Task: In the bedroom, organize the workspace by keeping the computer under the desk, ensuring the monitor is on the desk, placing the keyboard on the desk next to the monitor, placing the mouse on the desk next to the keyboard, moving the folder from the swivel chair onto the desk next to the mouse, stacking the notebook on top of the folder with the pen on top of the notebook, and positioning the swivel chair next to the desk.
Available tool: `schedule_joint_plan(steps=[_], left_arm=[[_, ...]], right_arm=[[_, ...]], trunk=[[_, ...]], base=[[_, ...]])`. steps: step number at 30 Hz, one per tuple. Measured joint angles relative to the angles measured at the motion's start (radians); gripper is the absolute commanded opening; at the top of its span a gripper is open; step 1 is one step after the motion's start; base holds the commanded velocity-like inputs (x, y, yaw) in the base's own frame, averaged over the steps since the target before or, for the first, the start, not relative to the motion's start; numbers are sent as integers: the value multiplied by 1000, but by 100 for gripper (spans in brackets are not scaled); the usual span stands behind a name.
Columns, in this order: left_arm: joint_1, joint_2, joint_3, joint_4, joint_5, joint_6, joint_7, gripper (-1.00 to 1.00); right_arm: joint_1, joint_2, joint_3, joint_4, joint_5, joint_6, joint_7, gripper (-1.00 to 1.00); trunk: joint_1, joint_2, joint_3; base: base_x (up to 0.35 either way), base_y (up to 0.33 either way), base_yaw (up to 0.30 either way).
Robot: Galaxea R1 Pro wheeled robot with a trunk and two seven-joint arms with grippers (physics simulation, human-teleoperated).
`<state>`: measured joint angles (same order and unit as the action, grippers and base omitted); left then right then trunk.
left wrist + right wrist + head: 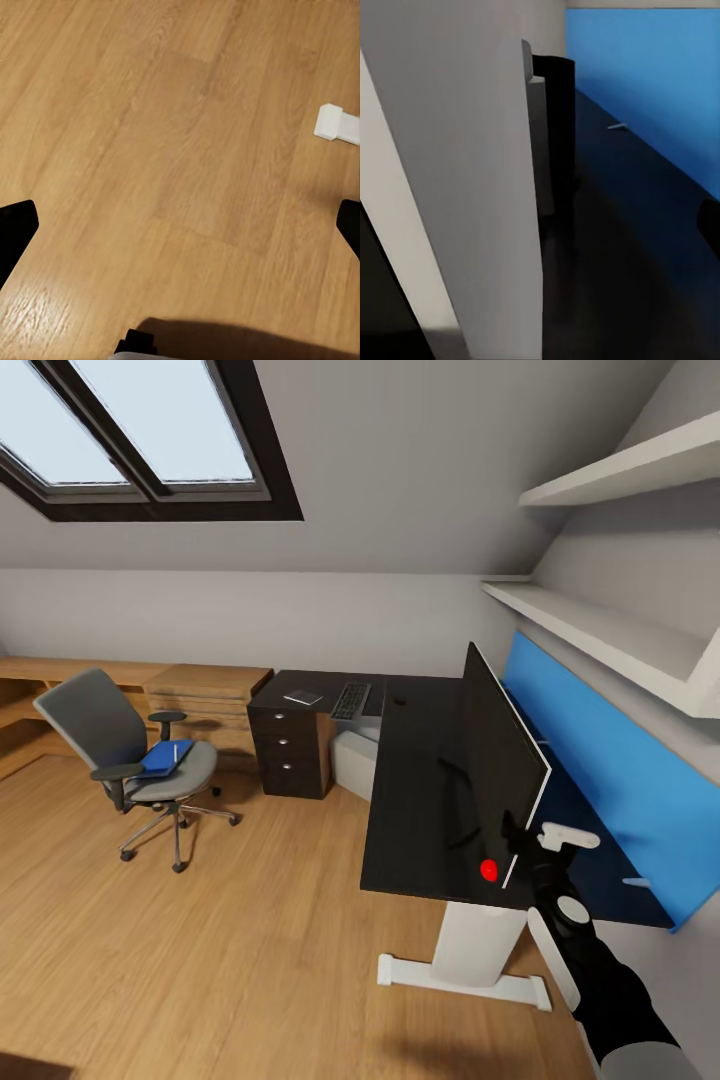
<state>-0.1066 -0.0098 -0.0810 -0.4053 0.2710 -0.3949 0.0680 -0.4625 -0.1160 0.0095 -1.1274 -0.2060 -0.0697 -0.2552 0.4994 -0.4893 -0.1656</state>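
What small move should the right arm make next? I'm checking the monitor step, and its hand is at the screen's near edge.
Probably ease the right hand off the monitor: it already stands on the desk. The folder waits on the swivel chair.

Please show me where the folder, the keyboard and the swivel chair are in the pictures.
folder (pixel 164 758), head view, middle of its blue cover, on the chair seat.
keyboard (pixel 351 700), head view, middle of its keys, on the desk.
swivel chair (pixel 92 723), head view, middle of its grey backrest.

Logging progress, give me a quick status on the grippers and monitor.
Right gripper at the monitor's near edge, jaws unclear. Monitor upright on desk. Folder still on chair.
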Motion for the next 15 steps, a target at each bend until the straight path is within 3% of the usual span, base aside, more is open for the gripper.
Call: schedule_joint_plan(steps=[5,15], left_arm=[[0,1,1,1,1,0,0,100],[0,1,2,2,2,0,0,100]], right_arm=[[0,0,1,5,-1,0,2,100],[0,1,2,19,-3,0,6,100]], trunk=[[0,0,0],[1,0,0]], base=[[-103,0,0],[-304,0,0]])
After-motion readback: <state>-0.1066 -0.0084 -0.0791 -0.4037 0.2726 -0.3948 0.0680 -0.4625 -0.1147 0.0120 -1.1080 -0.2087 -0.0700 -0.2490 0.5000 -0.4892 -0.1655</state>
